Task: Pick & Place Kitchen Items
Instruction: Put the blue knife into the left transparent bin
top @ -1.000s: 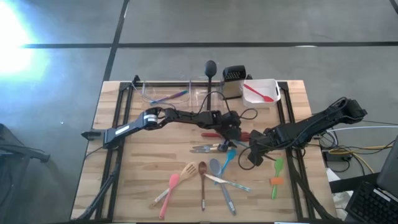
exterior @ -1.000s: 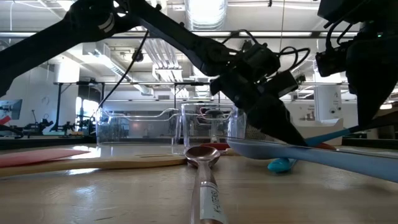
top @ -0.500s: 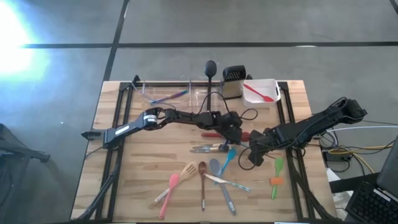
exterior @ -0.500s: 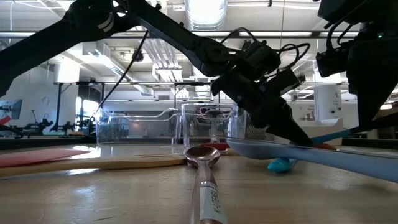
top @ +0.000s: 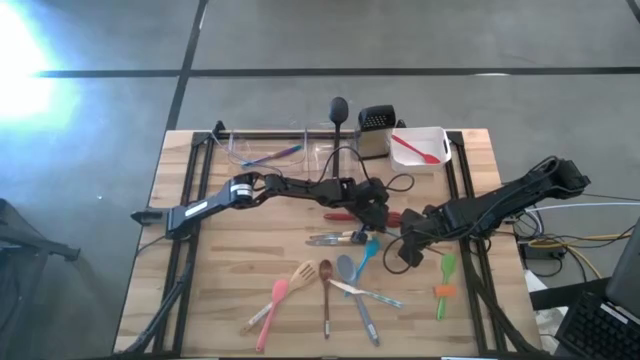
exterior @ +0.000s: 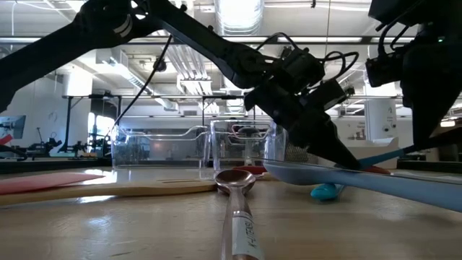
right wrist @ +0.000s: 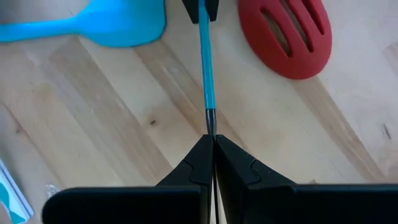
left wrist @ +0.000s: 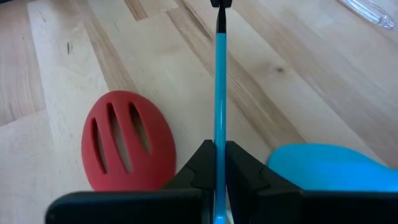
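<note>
A thin blue utensil (left wrist: 219,81) spans between my two grippers near the table's middle. My left gripper (top: 379,213) is shut on one end and my right gripper (top: 404,241) on the other. In the low view the utensil (exterior: 386,156) slopes up toward my right gripper. Under it, flat on the wood, lie a red slotted spatula head (left wrist: 127,146) and a blue spatula (top: 366,254). My left gripper pinches the utensil's blue shaft (left wrist: 219,134) between its two fingers, and the fingers lie along it. The shaft runs straight out from the fingertips toward the other gripper. My right gripper pinches the utensil's dark far end (right wrist: 209,122) between its two fingertips, again in line with the shaft. The blue part (right wrist: 205,68) runs on from there to my left gripper's tips (right wrist: 200,9).
Two clear tubs (top: 262,150), a steel grater (top: 375,127), a black ladle (top: 338,108) and a white tub (top: 437,138) with a red spatula line the far edge. Wooden, pink and grey spoons (top: 325,285) lie near the front, green-orange tools (top: 443,280) at the right.
My left gripper has shut on the thin blue utensil, which my right gripper was holding all along. Neither arm has shifted otherwise.
</note>
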Robot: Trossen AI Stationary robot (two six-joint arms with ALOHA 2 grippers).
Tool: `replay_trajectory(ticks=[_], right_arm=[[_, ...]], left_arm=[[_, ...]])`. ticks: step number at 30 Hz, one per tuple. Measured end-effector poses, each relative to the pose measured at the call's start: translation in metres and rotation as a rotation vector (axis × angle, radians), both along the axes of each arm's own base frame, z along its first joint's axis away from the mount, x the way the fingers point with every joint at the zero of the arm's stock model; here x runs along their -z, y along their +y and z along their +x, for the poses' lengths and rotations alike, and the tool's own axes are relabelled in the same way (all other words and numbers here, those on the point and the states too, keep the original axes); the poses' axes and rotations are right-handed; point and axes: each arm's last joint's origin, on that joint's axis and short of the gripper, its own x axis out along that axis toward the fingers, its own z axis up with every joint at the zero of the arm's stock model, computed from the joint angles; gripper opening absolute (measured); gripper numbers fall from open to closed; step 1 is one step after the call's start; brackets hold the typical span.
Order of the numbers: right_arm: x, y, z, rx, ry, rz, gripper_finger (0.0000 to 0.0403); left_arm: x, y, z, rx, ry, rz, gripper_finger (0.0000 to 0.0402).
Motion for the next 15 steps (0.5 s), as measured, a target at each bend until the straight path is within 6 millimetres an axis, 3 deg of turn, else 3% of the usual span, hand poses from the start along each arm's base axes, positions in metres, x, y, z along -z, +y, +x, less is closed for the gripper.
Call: replay_trajectory(ticks=[9,15], right_arm=[[-0.042,0.003,0.019,-0.065,-0.170,-0.133,0.0010],[-0.075,0.003,0.020,-0.075,-0.174,-0.215,0.0043]], left_arm=[[0.000,-0.001,0.000,-0.003,0.002,-0.001,0.0020],[0.000,0.000,0.000,-0.005,0.004,-0.005,0.0020]])
